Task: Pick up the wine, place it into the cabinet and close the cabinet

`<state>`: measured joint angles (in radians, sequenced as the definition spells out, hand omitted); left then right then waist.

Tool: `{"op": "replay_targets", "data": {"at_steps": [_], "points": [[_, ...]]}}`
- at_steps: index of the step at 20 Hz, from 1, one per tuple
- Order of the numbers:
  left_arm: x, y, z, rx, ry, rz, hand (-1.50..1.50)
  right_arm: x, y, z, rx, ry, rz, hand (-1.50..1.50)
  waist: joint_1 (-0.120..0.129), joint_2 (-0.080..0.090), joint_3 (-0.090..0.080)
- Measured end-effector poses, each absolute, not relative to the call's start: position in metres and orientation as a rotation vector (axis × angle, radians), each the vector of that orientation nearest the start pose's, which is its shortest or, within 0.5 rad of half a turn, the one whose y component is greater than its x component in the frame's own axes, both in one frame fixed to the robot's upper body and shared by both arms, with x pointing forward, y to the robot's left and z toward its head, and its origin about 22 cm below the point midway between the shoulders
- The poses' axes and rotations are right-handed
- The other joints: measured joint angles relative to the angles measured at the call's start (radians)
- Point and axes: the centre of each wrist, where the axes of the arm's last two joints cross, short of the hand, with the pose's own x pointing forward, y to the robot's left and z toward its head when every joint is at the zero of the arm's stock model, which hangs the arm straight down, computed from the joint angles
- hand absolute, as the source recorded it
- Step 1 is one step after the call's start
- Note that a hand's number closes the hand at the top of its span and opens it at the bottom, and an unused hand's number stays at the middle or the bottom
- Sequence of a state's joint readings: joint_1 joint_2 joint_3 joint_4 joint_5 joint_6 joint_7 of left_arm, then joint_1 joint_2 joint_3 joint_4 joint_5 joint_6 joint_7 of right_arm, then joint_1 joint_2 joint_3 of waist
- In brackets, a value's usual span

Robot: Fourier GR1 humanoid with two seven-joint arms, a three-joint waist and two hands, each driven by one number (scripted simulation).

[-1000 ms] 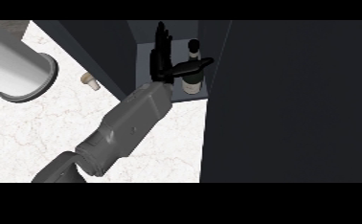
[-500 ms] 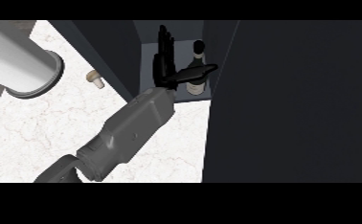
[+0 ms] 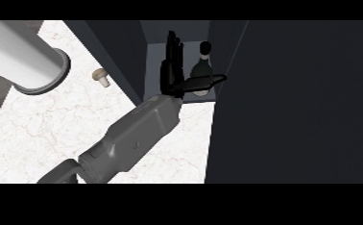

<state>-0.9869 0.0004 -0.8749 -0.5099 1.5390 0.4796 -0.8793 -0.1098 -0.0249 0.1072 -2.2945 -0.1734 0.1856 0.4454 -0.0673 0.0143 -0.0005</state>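
Observation:
The dark wine bottle point(image 3: 203, 65) stands upright inside the open cabinet point(image 3: 157, 36), near its right side. My left hand point(image 3: 172, 70) reaches into the cabinet just left of the bottle. Its fingers are straight and point away from me, and its thumb point(image 3: 205, 81) sticks out to the right across the bottle's base. The hand is open and not curled round the bottle. The grey forearm point(image 3: 135, 132) comes in from the lower left. The right hand does not show.
The open dark cabinet door point(image 3: 297, 99) fills the right side of the view. A large grey cylinder point(image 3: 32, 58) lies at the upper left on the white marble counter point(image 3: 64, 123). A small tan mushroom-like thing point(image 3: 101, 76) lies beside the cabinet's left wall.
The fingers beside the bottle have stayed straight. The bottle stays standing in the cabinet.

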Motion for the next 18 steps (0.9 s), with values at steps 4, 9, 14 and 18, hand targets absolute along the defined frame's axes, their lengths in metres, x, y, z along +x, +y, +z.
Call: {"op": "replay_targets", "data": {"at_steps": [4, 9, 14, 18], "points": [[0.362, 0.031, 0.003, -0.244, -1.729, 0.317, -1.50, 0.185, -0.204, 0.182, 0.342, -1.928, 0.301, -1.50, 0.019, -0.005, 0.000], [0.348, 0.032, -0.011, -0.255, -1.747, 0.292, -1.50, 0.184, -0.202, 0.183, 0.320, -1.919, 0.295, -1.50, 0.037, -0.009, 0.000], [0.330, 0.028, -0.017, -0.270, -1.755, 0.282, -1.50, 0.178, -0.214, 0.181, 0.307, -1.920, 0.269, -1.50, 0.052, -0.013, 0.000], [0.321, 0.032, -0.018, -0.283, -1.769, 0.274, -1.50, 0.178, -0.214, 0.188, 0.296, -1.921, 0.264, -1.50, 0.062, -0.015, 0.000]]}}
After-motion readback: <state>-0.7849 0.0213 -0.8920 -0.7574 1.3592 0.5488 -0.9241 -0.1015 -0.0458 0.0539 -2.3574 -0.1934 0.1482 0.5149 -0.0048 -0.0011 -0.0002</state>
